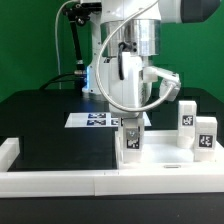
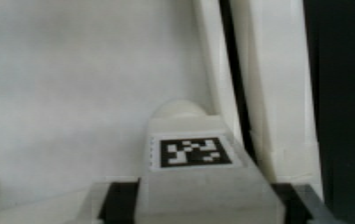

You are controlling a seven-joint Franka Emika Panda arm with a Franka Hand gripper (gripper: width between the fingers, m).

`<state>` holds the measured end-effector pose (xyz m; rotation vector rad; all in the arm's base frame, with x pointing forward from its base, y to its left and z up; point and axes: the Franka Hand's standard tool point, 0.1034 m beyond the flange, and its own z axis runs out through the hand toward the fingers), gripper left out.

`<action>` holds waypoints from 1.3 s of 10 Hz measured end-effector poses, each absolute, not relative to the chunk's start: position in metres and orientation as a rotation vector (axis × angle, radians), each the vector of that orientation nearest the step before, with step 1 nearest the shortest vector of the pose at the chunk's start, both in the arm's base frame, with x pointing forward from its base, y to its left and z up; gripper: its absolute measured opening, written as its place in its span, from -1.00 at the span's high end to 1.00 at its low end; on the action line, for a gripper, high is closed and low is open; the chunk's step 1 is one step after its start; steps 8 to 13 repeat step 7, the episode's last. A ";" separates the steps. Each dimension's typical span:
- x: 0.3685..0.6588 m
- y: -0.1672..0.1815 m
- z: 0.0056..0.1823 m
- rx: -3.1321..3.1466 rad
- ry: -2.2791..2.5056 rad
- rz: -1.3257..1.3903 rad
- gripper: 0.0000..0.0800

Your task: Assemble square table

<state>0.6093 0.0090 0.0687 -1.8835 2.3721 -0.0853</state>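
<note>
Square-table parts lie on a black bench edged by a long low white wall [image 1: 60, 178] along its front. In the exterior view, from left to right: the wall's raised end stands at the bench's front left corner; the marker board [image 1: 95, 121] lies flat nearer the middle, towards the back, at the foot of the arm; the gripper [image 1: 131, 133] hangs over the large white square panel [image 1: 160, 148], which lies against the front wall; then two tagged white block legs stand upright at the panel's right side, one [image 1: 186, 117] further back and one [image 1: 204, 136] nearer the front.

Between the gripper's fingers stands a third tagged block leg [image 1: 131, 139], upright on the panel. The wrist view shows this leg [image 2: 195, 150] between the two dark fingertips [image 2: 117, 200], with the panel's raised rim [image 2: 245, 80] just beside it. The jaws grip the leg.
</note>
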 end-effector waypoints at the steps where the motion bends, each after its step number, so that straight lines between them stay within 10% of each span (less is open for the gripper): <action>1: 0.609 0.009 0.069 -1.888 2.369 -0.085 0.08; 3: 0.609 0.010 0.068 -1.889 2.368 -0.085 -0.51; 13: 0.609 0.010 0.068 -1.890 2.367 -0.084 -0.62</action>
